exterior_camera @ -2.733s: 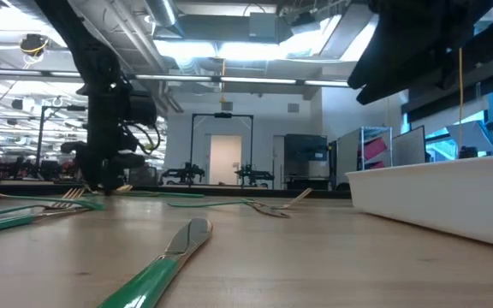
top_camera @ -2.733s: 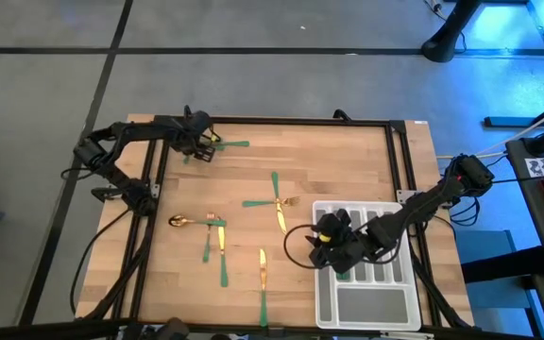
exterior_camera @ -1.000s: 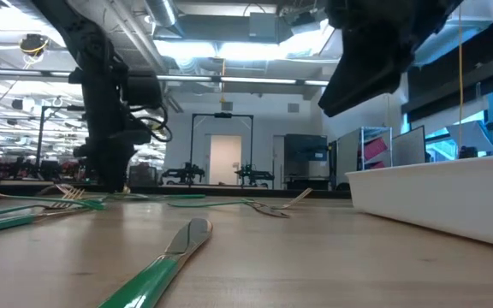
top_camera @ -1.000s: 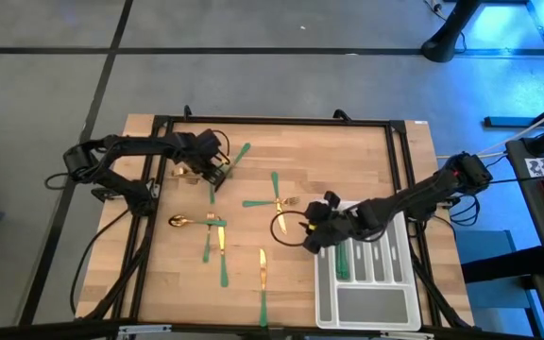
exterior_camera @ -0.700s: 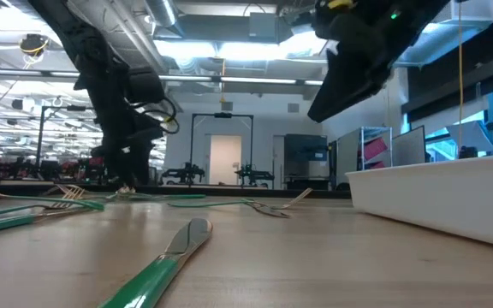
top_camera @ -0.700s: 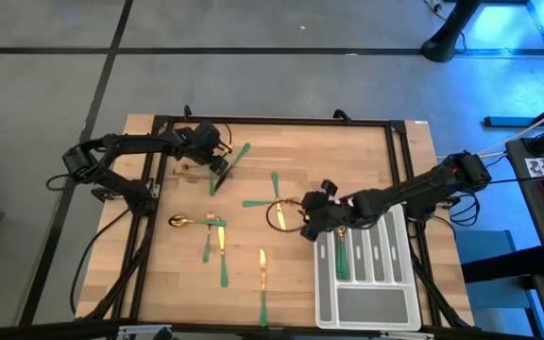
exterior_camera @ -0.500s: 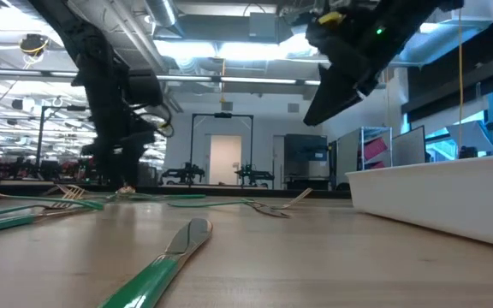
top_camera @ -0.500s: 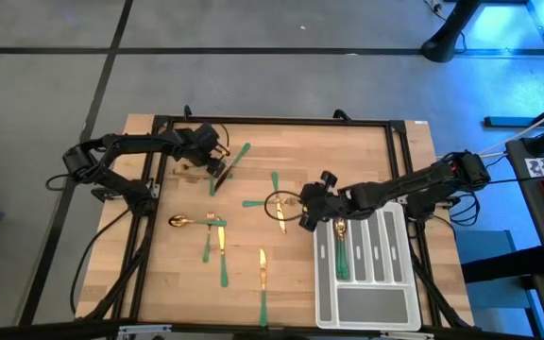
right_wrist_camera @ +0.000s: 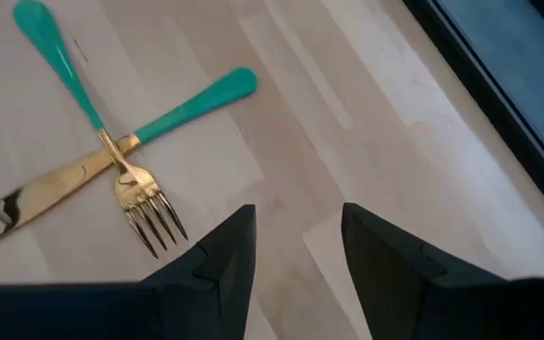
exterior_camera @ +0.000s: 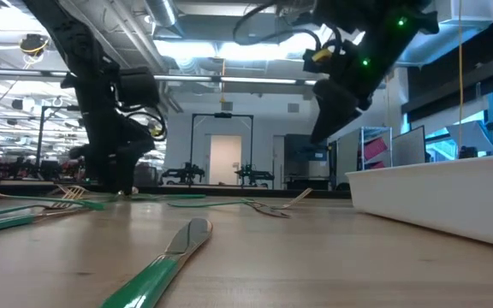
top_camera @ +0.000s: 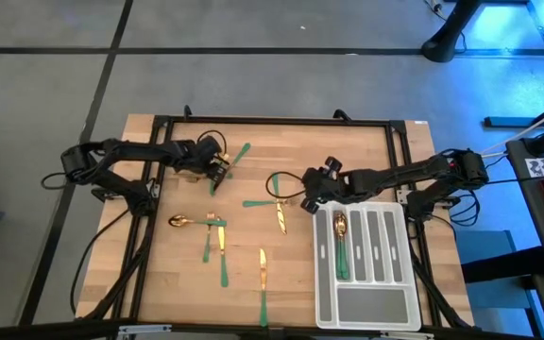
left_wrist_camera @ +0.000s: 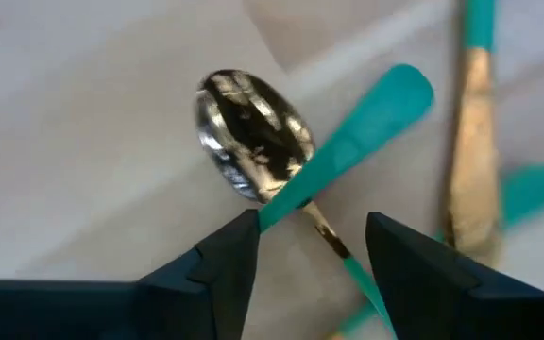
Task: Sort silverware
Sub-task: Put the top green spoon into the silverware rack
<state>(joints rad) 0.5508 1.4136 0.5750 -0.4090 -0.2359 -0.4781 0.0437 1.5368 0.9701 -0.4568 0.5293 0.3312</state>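
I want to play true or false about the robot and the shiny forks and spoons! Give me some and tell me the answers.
1. A spoon lies inside the tray. True.
2. The right gripper is holding a fork. False: its jaws are open and empty, above the bare table, with a fork lying nearby.
3. The left gripper is over a spoon lying on the table. True.
4. All the silverware is already in the tray. False: many pieces lie on the table, like a knife near the front edge.
5. The tray sits on the left arm's side. False: it is on the right arm's side.
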